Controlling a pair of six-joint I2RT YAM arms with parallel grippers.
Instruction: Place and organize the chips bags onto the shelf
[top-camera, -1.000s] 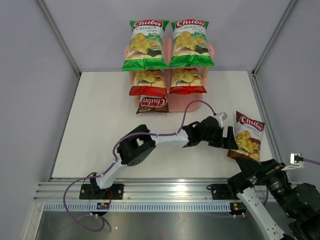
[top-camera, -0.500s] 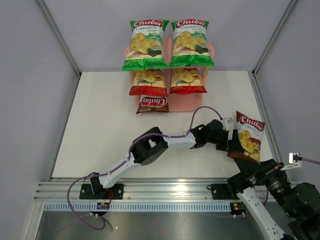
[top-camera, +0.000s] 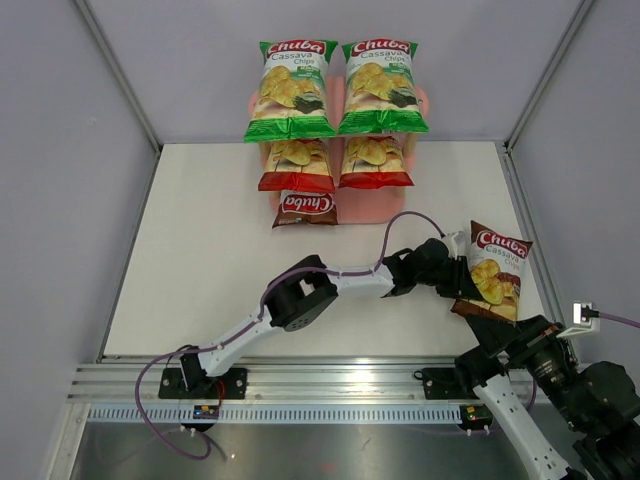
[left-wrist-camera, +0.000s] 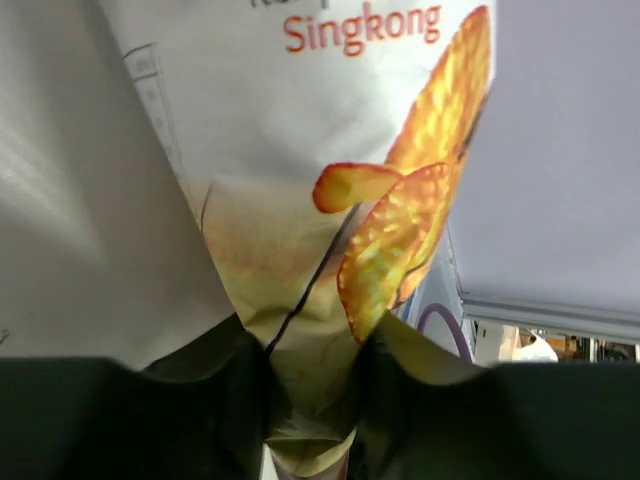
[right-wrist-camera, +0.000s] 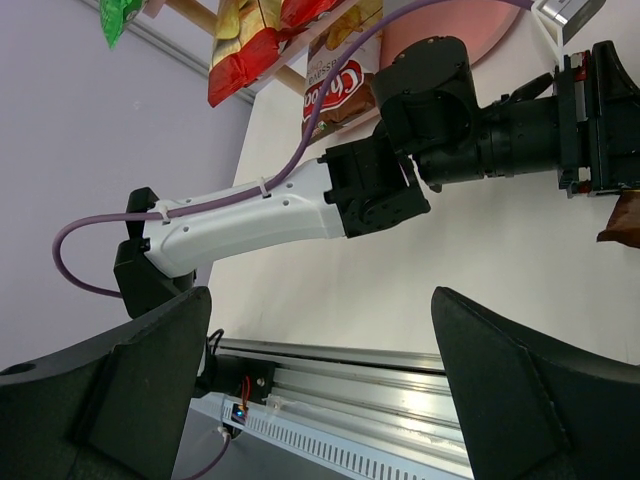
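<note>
Pinched in my left gripper (top-camera: 462, 279), which is shut on its left edge, a dark brown chips bag (top-camera: 496, 272) lies at the table's right side. In the left wrist view the bag (left-wrist-camera: 330, 200) takes up the middle of the frame, its crumpled edge squeezed between my black fingers (left-wrist-camera: 160, 420). The pink shelf (top-camera: 375, 206) stands at the back with two green bags (top-camera: 291, 90) on the top board, two red bags (top-camera: 296, 165) on the middle one and a brown bag (top-camera: 306, 208) on the bottom one. My right gripper (right-wrist-camera: 320, 330) hangs open near the front rail, holding nothing.
The left arm (top-camera: 330, 280) stretches across the middle of the white table (top-camera: 200, 250). Grey walls close in the sides and back. A metal rail (top-camera: 330, 380) runs along the near edge. A white plug with a purple cable (top-camera: 590, 318) sits at the right.
My left gripper reached right to the brown bag's edge and closed on it. The bag has tilted and shifted slightly. The right arm has barely moved.
</note>
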